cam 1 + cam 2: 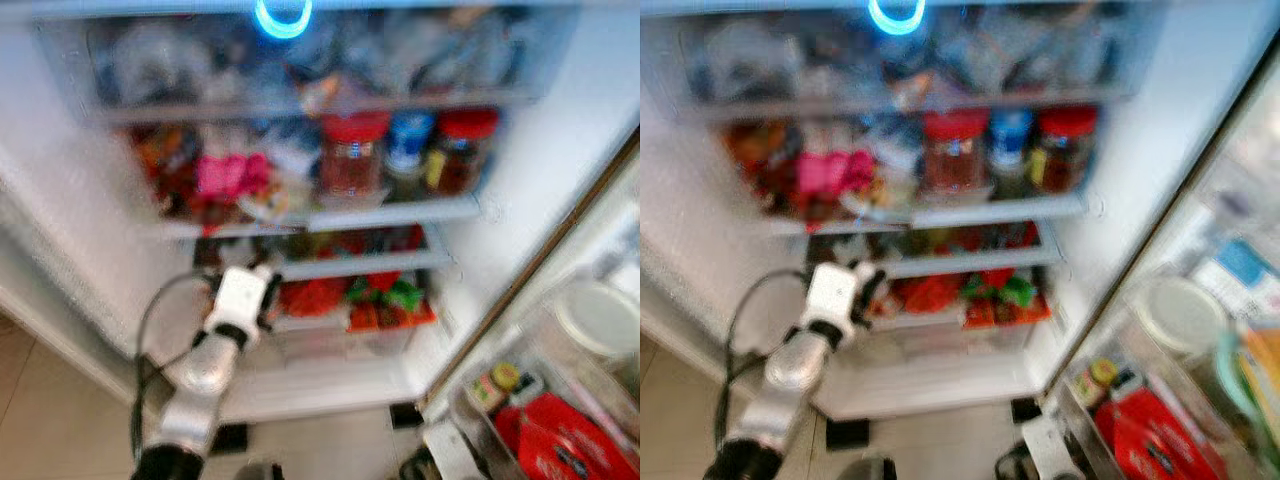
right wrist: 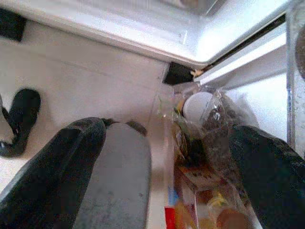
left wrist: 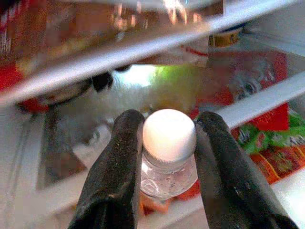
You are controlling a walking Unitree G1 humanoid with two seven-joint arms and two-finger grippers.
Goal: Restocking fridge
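The fridge (image 1: 560, 150) stands open in front of me, its shelves packed. My left gripper (image 1: 264, 280) reaches into a lower shelf (image 1: 360, 266) at the left. In the left wrist view the left gripper (image 3: 169, 121) is shut on a clear bottle with a white cap (image 3: 169, 138), one black finger (image 3: 119, 162) on each side of its neck. My right gripper (image 2: 164, 143) hangs low by the fridge's bottom corner, open with nothing between its fingers.
Red-lidded jars (image 1: 352, 155) and a blue-lidded one (image 1: 408, 150) fill the middle shelf. Green and red packets (image 1: 385, 300) lie to the right of the bottle. The door rack (image 1: 470, 420) at right holds a red pack (image 1: 560, 440) and a white tub (image 1: 600, 315). Tiled floor (image 1: 60, 400) lies below.
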